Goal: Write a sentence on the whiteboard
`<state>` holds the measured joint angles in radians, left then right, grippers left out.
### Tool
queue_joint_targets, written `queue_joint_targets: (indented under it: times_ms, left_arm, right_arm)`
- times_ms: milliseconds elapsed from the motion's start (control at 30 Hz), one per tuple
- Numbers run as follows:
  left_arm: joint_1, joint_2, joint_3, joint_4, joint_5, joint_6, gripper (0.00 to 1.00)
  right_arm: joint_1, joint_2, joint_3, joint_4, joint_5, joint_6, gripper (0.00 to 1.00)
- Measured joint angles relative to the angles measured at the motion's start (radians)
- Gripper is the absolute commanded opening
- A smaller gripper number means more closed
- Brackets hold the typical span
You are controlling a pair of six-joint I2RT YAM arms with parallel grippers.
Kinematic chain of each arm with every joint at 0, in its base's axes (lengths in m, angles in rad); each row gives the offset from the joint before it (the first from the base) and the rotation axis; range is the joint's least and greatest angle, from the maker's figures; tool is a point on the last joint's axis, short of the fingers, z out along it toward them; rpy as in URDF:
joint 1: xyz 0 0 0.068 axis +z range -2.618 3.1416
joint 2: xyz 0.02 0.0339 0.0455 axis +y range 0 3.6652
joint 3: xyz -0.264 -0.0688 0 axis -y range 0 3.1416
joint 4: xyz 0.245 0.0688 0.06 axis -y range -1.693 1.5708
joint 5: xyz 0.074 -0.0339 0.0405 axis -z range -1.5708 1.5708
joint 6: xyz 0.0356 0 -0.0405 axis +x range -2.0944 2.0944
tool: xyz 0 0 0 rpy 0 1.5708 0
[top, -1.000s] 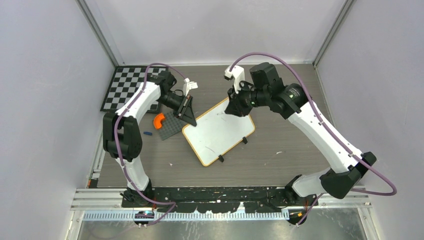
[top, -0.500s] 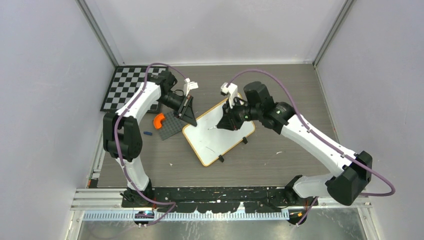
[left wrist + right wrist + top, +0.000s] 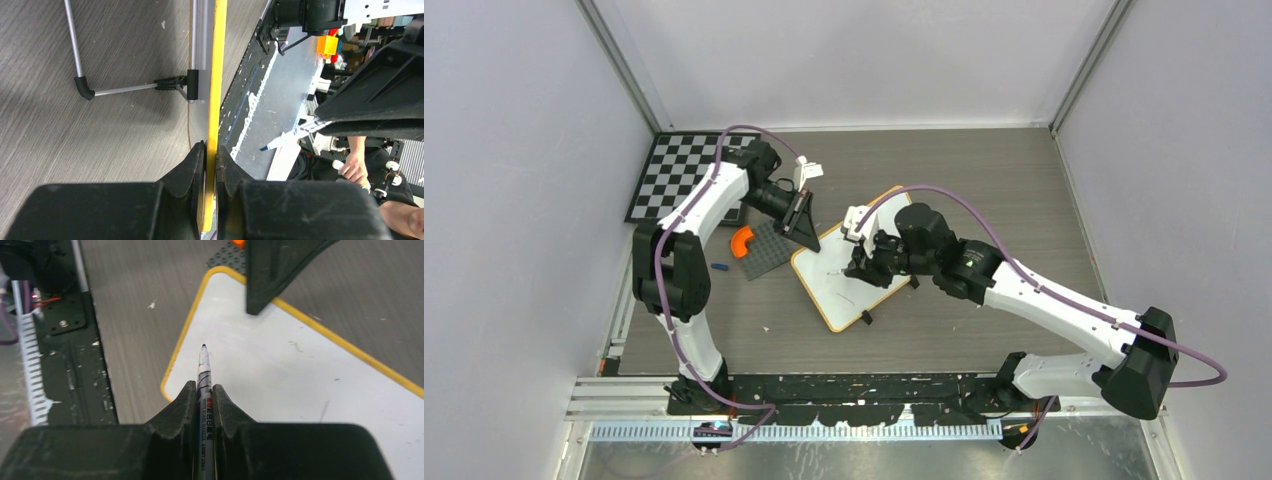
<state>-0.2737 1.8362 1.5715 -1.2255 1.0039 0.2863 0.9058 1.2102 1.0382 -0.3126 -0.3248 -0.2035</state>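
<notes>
Looking down on a grey wood-grain table (image 3: pixel 1004 180), boxed in by pale walls (image 3: pixel 514 220) on three sides with metal posts (image 3: pixel 621 60) running up the far corners. Right in the middle lies the whiteboard (image 3: pixel 829 285), turned at an angle, its light-orange frame and white face bright against the dark boards. Left gripper (image 3: pixel 809 238) is at the whiteboard's far-left corner, and the left wrist view confirms it: both fingers (image 3: pixel 192 165) are clamped tight on the frame's edge, seen side-on as a yellow strip, with a black foot (image 3: pixel 192 85) and thin metal leg of the whiteboard just beyond. Right gripper (image 3: pixel 859 268) hangs over the whiteboard's face, pinched hard on a marker (image 3: pixel 204 367) whose barrel points toward the whiteboard's far-left corner; whether the tip meets the surface, I cannot tell. A few faint dark flecks show on the white. Just left of the whiteboard sits a grey studded plate (image 3: pixel 769 252) with an orange piece (image 3: pixel 741 240) at its edge, and a small blue bit (image 3: pixel 719 267) lies a little further left. Well beyond the whiteboard's far-left corner, a black-and-white checkerboard (image 3: pixel 669 175) lies by the left wall. Nearer than the whiteboard, a black rail (image 3: pixel 854 387) carries both arm bases.
</notes>
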Motion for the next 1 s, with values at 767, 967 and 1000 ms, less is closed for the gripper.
queue_joint_targets:
  times_ms: [767, 967, 1000]
  left_arm:
    - [-0.055, 0.058, 0.115, -0.05, -0.054, 0.045, 0.0]
    - [-0.055, 0.058, 0.115, -0.051, -0.054, 0.055, 0.0]
    - [-0.055, 0.058, 0.116, -0.051, -0.054, 0.055, 0.0]
  right_arm:
    - [0.076, 0.11, 0.071, 0.036, 0.152, -0.03, 0.0]
    - [0.083, 0.126, 0.078, 0.035, 0.198, -0.032, 0.0]
    - [0.083, 0.126, 0.084, 0.036, 0.205, -0.033, 0.0]
